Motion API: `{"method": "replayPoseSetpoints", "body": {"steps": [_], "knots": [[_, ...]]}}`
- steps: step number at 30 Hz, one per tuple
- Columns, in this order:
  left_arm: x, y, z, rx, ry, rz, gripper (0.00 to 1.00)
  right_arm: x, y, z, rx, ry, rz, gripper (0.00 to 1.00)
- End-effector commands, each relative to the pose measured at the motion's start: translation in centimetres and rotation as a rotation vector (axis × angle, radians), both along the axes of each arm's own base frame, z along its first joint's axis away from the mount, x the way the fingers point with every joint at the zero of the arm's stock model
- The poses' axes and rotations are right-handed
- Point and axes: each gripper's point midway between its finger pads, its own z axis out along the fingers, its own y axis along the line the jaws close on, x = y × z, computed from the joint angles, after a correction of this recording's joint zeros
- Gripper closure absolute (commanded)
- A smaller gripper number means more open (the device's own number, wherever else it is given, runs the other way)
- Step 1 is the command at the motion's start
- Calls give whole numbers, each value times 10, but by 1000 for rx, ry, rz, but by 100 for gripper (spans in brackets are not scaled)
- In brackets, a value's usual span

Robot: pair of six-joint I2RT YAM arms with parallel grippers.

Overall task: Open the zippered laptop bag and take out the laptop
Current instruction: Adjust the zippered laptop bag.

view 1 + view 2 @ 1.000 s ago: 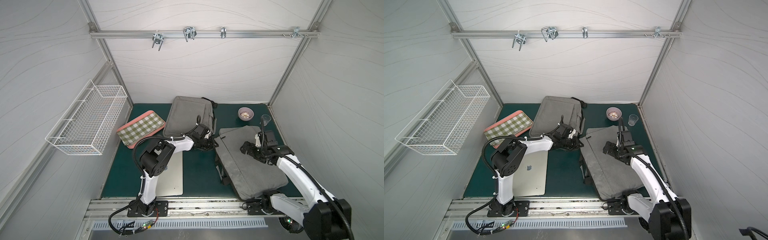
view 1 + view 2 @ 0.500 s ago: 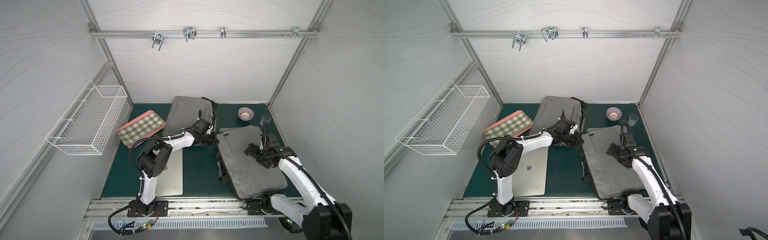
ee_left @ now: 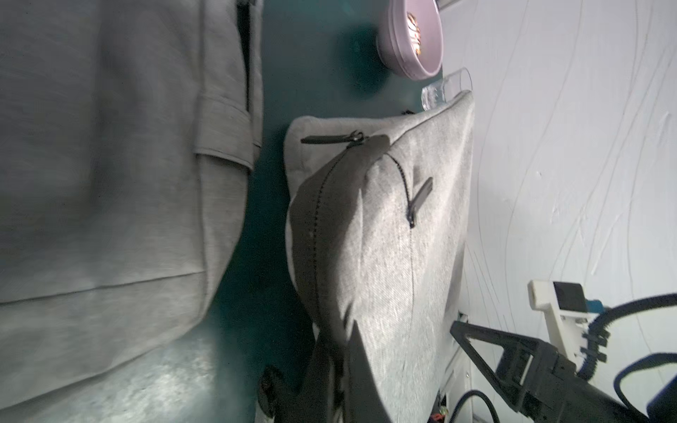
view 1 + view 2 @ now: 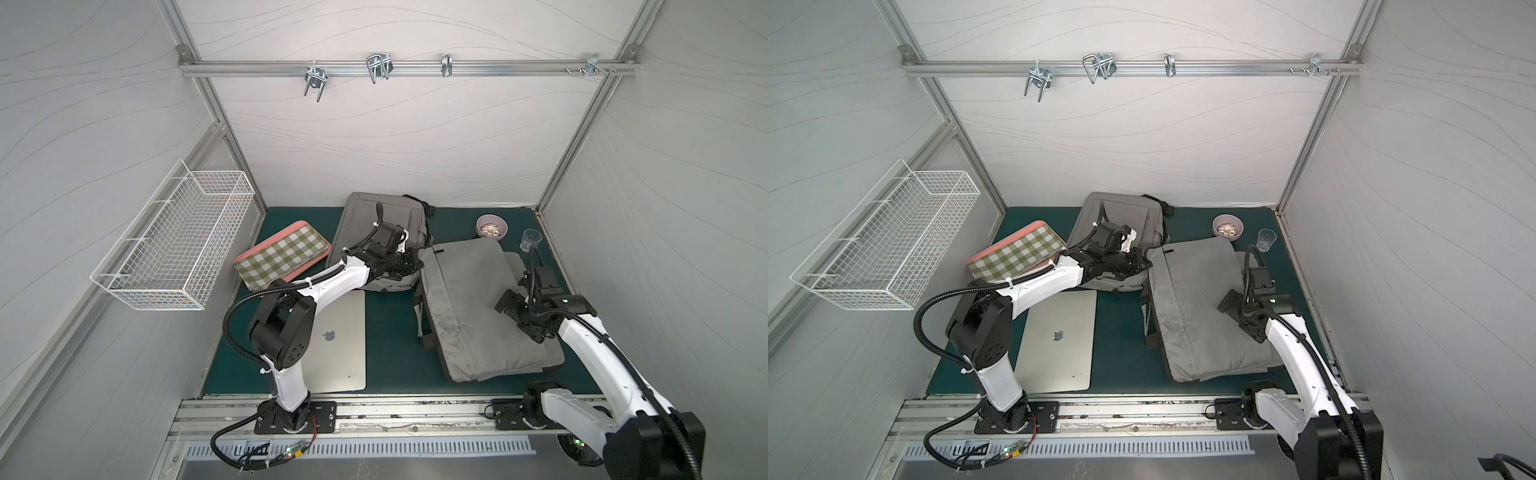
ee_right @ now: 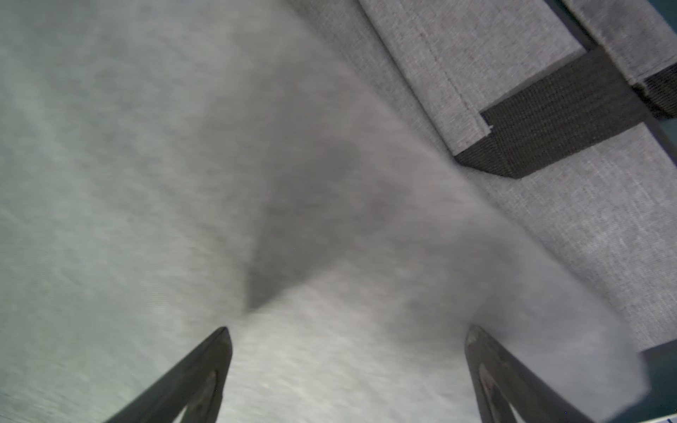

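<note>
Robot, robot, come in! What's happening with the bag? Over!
Left claw shut at laptop bag corner. Right claw open over it. Zip looks closed. Second grey bag under left arm.

You see the laptop bag (image 4: 478,316) in plain grey cloth, and its zipper pulls (image 3: 420,196) are black. The laptop (image 4: 345,357) is silver, the mat (image 4: 390,332) dark green. At centre left of the frame, the tray (image 4: 284,257) carries a green-and-white check with a pink rim; the bowl (image 4: 495,237) is lilac.
</note>
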Motion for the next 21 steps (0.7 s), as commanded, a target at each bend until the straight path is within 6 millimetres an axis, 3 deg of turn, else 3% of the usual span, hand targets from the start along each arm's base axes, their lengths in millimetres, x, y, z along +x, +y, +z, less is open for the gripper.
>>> {"method": "replayPoseSetpoints", "body": {"steps": [1, 6, 11, 21], "knots": [[35, 31, 35, -15, -151, 185, 100, -1, -4, 10, -8, -12, -17, 1], [41, 65, 20, 41, -139, 328, 100, -3, 6, 10, 57, 0, -14, 1], [44, 88, 11, 106, -132, 417, 100, -24, 11, 7, 115, 71, -58, 1], [43, 85, -4, 119, -97, 397, 100, -57, 37, -18, 301, 173, -149, 14]]}}
